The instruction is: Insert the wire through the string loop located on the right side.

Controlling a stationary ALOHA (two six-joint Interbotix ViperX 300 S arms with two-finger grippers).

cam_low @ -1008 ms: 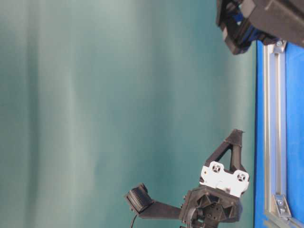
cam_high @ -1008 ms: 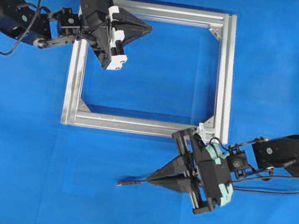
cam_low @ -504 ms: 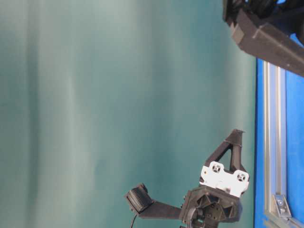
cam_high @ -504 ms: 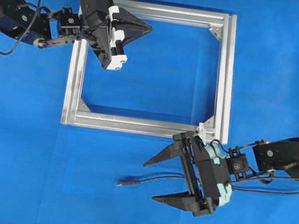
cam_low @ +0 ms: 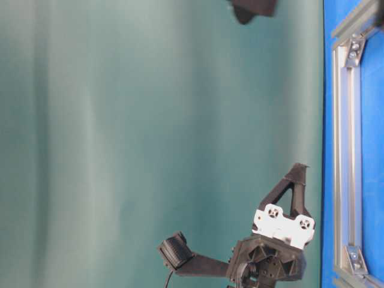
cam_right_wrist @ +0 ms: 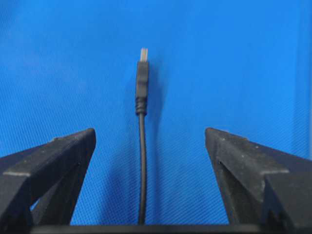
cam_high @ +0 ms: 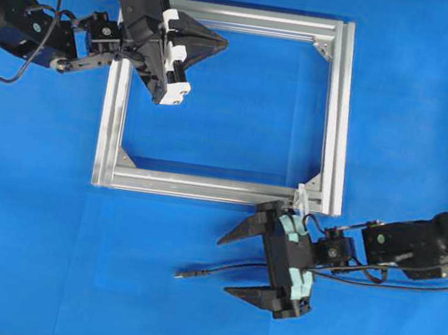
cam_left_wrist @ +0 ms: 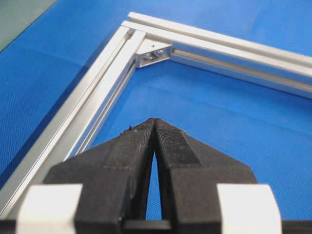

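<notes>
The wire (cam_high: 213, 269) is a thin black cable lying on the blue mat below the frame, its plug tip (cam_high: 180, 275) pointing left. My right gripper (cam_high: 225, 264) is open, one finger on each side of the wire, neither touching it. The right wrist view shows the wire (cam_right_wrist: 142, 161) running up between the spread fingers of the right gripper (cam_right_wrist: 150, 131) to the plug (cam_right_wrist: 142, 78). The string loop (cam_high: 302, 194) is a tiny white tie at the frame's lower right corner. My left gripper (cam_high: 224, 43) hovers shut and empty over the frame's upper left; its tips (cam_left_wrist: 154, 120) meet.
A silver aluminium frame (cam_high: 338, 109) lies flat on the blue mat, with corner brackets inside its corners. The left wrist view shows one frame corner (cam_left_wrist: 151, 51). The table-level view shows the frame edge (cam_low: 345, 150) and the left gripper (cam_low: 298, 171) above it.
My right gripper has opened and come down around the wire, which still lies on the mat. Its wrist has turned slightly. The left arm has not moved.
</notes>
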